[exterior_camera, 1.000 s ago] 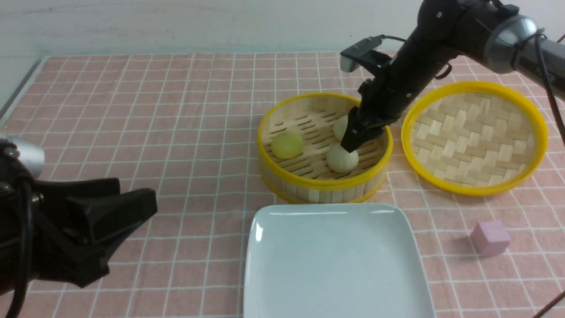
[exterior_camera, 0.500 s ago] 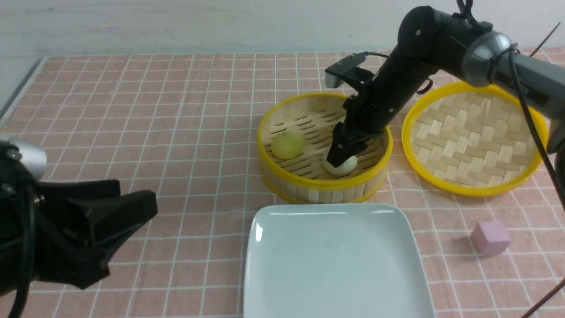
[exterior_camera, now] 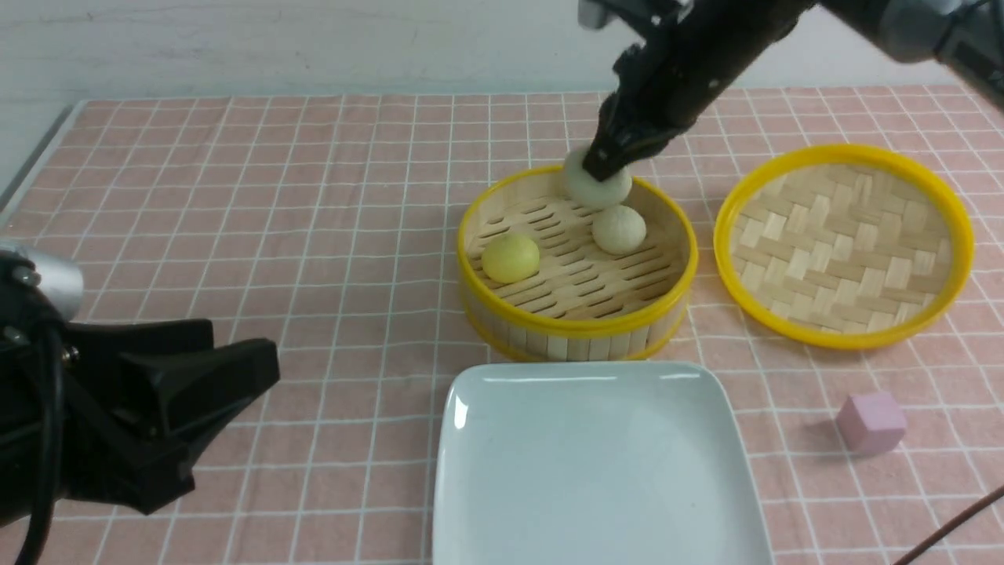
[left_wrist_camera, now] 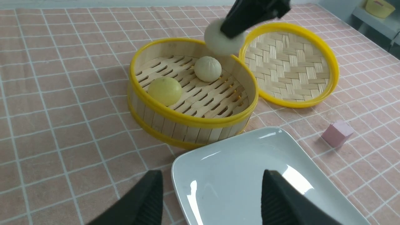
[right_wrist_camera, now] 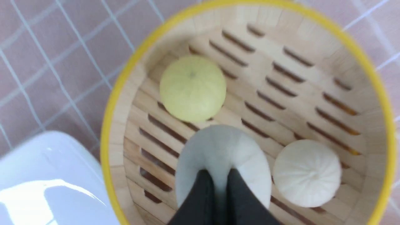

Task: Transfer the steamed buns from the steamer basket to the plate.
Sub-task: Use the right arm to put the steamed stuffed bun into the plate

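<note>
My right gripper [exterior_camera: 600,169] is shut on a pale steamed bun [exterior_camera: 600,188], pinching its top, and holds it in the air above the steamer basket [exterior_camera: 576,326]. The right wrist view shows the held bun [right_wrist_camera: 222,156] squeezed between the two black fingers [right_wrist_camera: 200,200]. A second pale bun [exterior_camera: 619,228] and a yellow bun [exterior_camera: 511,257] lie on the basket's slotted floor. The white plate [exterior_camera: 596,463] sits empty in front of the basket. My left gripper [left_wrist_camera: 212,190] hangs open over the cloth to the left of the plate, holding nothing.
The woven basket lid [exterior_camera: 843,243] lies flat to the right of the basket. A pink cube [exterior_camera: 871,422] rests on the checked cloth right of the plate. The cloth's edge runs along the far left [exterior_camera: 35,157].
The right gripper closed on the front pale bun and lifted it up out of the basket, uncovering the other pale bun. The left arm stayed still.
</note>
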Available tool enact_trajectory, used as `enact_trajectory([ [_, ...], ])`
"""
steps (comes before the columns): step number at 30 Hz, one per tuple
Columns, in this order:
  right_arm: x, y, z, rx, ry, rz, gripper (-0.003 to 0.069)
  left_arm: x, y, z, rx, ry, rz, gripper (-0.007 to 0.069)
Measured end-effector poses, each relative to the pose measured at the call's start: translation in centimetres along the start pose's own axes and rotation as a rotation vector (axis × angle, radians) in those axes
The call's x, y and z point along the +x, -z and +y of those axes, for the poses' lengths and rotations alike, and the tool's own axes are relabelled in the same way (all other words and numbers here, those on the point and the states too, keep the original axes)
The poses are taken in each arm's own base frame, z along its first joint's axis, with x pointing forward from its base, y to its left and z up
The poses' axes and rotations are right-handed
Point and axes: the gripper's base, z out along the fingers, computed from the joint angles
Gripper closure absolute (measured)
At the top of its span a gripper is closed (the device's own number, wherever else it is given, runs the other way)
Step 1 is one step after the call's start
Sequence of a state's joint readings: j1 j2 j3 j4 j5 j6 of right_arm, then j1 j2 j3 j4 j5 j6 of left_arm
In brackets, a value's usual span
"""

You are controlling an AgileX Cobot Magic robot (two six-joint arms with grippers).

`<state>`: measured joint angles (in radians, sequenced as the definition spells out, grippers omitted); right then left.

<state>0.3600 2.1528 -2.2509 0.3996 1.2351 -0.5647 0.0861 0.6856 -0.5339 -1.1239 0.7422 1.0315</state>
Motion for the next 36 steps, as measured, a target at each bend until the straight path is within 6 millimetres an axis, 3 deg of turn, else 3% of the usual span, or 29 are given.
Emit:
enact_trajectory([
  [6, -1.3, 7.4, 2.7, 0.034, -0.124, -0.117, 0.0635, 0.0, 0.0, 0.0, -0.003, 0.000, -0.002, 0.0186],
  [9, -0.7, 8.3, 3.4, 0.027, -0.171, -0.105, 0.0635, 0.0, 0.0, 0.0, -0.003, 0.000, -0.002, 0.0186],
  [11, 1.1, 8.5, 4.5, 0.006, -0.219, -0.047, 0.0635, 0.0, 0.0, 0.0, -0.004, 0.000, -0.003, 0.0186],
  [13, 3.9, 7.3, 5.5, -0.030, -0.247, 0.056, 0.0635, 0.0, 0.0, 0.0, -0.005, -0.002, -0.003, 0.0186],
  [15, 5.2, 6.6, 6.1, -0.050, -0.244, 0.107, 0.0635, 0.0, 0.0, 0.0, -0.005, -0.002, -0.003, 0.0186],
  [19, 10.8, 2.0, 8.9, -0.158, -0.196, 0.329, 0.0635, 0.0, 0.0, 0.0, -0.005, -0.002, -0.003, 0.0186],
  [21, 11.7, 0.9, 9.3, -0.167, -0.176, 0.342, 0.0635, 0.0, 0.0, 0.0, -0.005, -0.002, -0.003, 0.0186],
  [23, 13.5, -1.6, 9.3, -0.144, -0.160, 0.336, 0.0635, 0.0, 0.0, 0.0, -0.005, -0.002, -0.003, 0.0186],
  [29, 14.7, -4.5, 8.1, -0.065, -0.093, 0.293, 0.0635, 0.0, 0.0, 0.0, -0.002, -0.002, -0.001, 0.0186],
  [36, 14.5, -4.8, 7.8, -0.038, -0.076, 0.269, 0.0630, 0.0, 0.0, 0.0, 0.001, -0.002, 0.000, 0.0186],
])
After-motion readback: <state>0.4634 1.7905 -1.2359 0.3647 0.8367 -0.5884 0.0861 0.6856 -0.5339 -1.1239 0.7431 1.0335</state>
